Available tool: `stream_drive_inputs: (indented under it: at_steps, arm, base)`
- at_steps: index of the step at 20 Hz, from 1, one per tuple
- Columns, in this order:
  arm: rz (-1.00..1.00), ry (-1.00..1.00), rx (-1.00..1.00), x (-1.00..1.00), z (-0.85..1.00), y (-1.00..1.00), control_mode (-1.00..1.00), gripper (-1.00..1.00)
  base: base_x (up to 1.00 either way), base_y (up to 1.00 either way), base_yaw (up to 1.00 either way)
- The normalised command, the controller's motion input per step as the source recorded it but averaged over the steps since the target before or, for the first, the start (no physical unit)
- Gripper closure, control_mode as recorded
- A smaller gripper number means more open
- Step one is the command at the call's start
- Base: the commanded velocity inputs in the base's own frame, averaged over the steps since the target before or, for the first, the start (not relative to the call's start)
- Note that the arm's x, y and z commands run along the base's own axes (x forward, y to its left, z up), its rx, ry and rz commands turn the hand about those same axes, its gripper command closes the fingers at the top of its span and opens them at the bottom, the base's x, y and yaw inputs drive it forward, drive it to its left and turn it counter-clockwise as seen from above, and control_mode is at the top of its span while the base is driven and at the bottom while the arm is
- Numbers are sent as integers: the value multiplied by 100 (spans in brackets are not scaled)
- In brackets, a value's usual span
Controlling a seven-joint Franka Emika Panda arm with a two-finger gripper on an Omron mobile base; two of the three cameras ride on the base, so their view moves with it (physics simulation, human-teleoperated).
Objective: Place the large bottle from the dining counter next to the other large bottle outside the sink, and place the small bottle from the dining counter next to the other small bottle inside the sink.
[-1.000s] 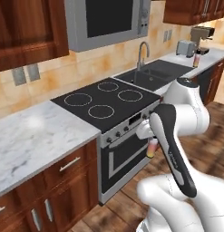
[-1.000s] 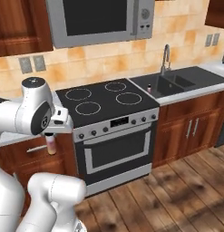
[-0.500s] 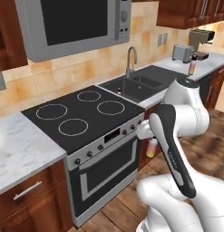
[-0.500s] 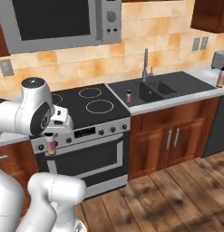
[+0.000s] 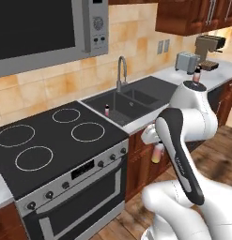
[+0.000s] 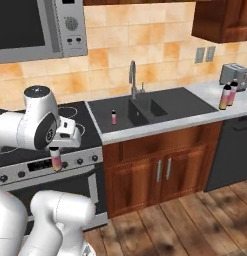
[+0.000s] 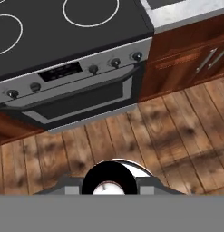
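Observation:
My gripper (image 5: 156, 146) (image 6: 56, 151) is shut on a pink and yellow bottle (image 5: 157, 153) (image 6: 55, 160) that hangs below the hand, in front of the stove's front edge and above the floor. In the hand view the bottle's round dark top (image 7: 109, 180) sits at the bottom, with the oven front and wooden floor beyond. A small pink bottle (image 5: 107, 110) (image 6: 114, 117) stands upright in the dark sink (image 5: 131, 96) (image 6: 160, 107). A large pink and yellow bottle (image 6: 225, 96) (image 5: 197, 75) stands on the counter to the sink's right, by the toaster.
The black stove top (image 5: 51, 140) lies left of the sink, with its oven door and knobs (image 7: 86, 72) below. A tall faucet (image 6: 132, 77) rises behind the basin. A toaster (image 6: 234, 75) and a coffee machine (image 5: 209, 47) stand at the far right. Wooden cabinets (image 6: 160, 170) line the floor.
The base has driven right along the counter, so the whole scene has slid left and the sink is now central. The arm keeps its pose, still holding the bottle.

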Motion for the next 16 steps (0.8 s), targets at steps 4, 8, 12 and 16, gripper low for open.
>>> stream_drive_inputs:
  at_steps: [4,8,12,16]
  arm:
    - [0,0,0,0,0,0,100,100]
    - [0,0,0,0,0,0,100,100]
    - [0,0,0,0,0,0,100,100]
    - [0,0,0,0,0,0,100,100]
  base:
    - [83,-36,15]
    - [65,-12,26]
    - [24,-7,21]
    - [26,-2,16]
